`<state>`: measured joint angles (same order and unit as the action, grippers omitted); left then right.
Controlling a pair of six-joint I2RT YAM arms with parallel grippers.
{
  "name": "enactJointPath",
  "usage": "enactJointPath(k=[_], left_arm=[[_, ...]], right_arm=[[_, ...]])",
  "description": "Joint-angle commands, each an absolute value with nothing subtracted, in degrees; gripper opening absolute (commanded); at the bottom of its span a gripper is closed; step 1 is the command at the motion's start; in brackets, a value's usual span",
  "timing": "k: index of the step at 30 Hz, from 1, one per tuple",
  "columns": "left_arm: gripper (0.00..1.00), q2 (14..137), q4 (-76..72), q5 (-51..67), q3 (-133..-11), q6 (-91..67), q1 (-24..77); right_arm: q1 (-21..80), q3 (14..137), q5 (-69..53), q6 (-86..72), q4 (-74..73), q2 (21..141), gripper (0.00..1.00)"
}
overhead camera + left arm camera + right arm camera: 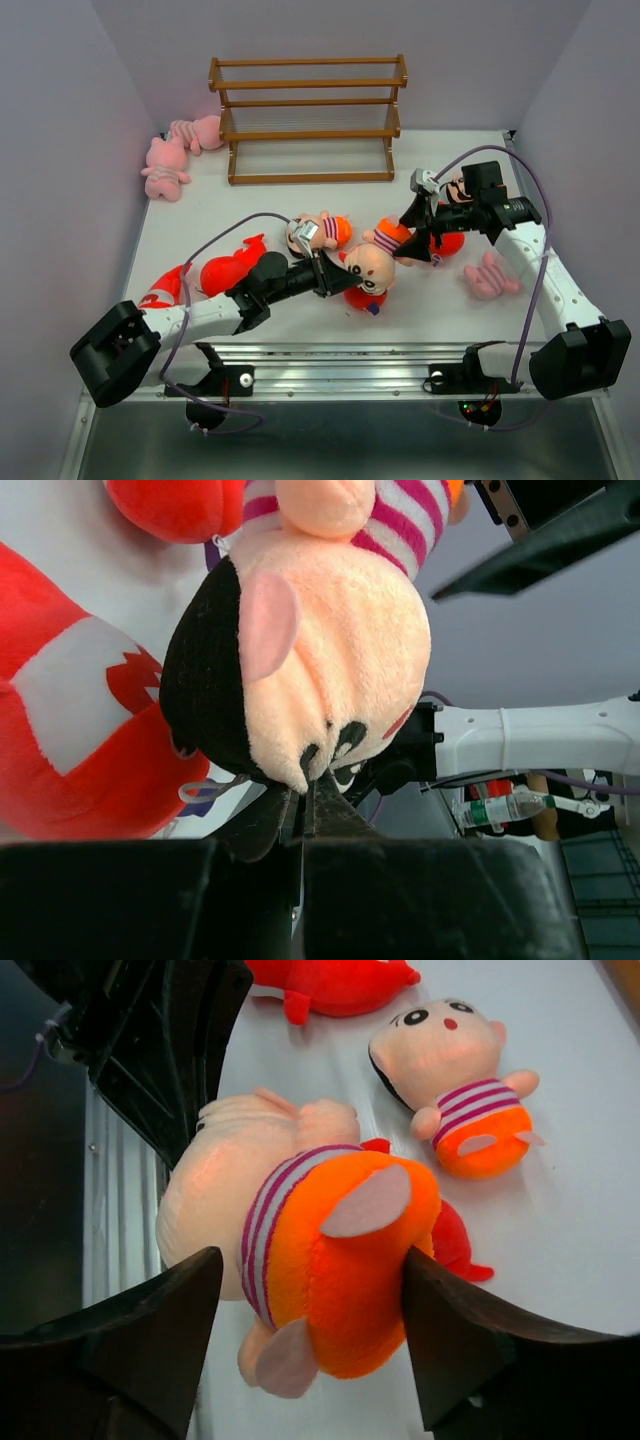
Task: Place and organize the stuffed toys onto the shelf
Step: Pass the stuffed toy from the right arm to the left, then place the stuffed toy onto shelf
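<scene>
A boy doll (372, 262) with black hair, striped shirt and orange shorts hangs between my two grippers over the table's middle. My left gripper (338, 272) is shut on a pinch of the doll's face (340, 650), the left gripper (310, 780) showing its jaws pressed together. My right gripper (312, 1260) is open around the doll's orange bottom (350, 1270); one finger touches it, the other stands apart. A second boy doll (320, 232) lies just behind. Red fish (230, 268) lie to the left. The shelf (308, 120) stands empty at the back.
Two pink striped pigs (165, 165) lie left of the shelf by the wall, another pig by my right arm. A red fish (365, 298) lies beneath the held doll, another fish (447, 243) by my right gripper (412, 240), one more (165, 290) at the left edge.
</scene>
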<state>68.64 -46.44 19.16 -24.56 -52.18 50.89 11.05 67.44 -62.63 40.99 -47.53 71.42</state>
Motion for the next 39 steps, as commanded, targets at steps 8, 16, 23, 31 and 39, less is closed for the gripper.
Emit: enactJointPath(k=[8,16,23,31,39], left_arm=[[0.00,54.86,-46.09,5.82,-20.39,-51.95,48.43],[0.00,39.13,-31.56,-2.63,-18.46,-52.12,42.38],[0.00,36.03,-17.59,-1.94,-22.49,-49.93,34.81],[0.00,44.82,-7.12,11.15,-33.30,-41.40,20.23],[0.00,52.11,-11.86,26.69,-33.75,-38.76,6.34]], right_arm=[[10.21,68.90,-57.05,33.86,-40.26,75.05,1.00],[1.23,67.59,-60.56,22.94,-30.94,82.17,1.00],[0.62,62.50,-45.91,21.53,-24.36,77.53,1.00],[0.62,56.00,-38.23,20.30,-16.80,68.56,1.00],[0.62,54.49,-41.13,22.76,-16.79,66.71,1.00]])
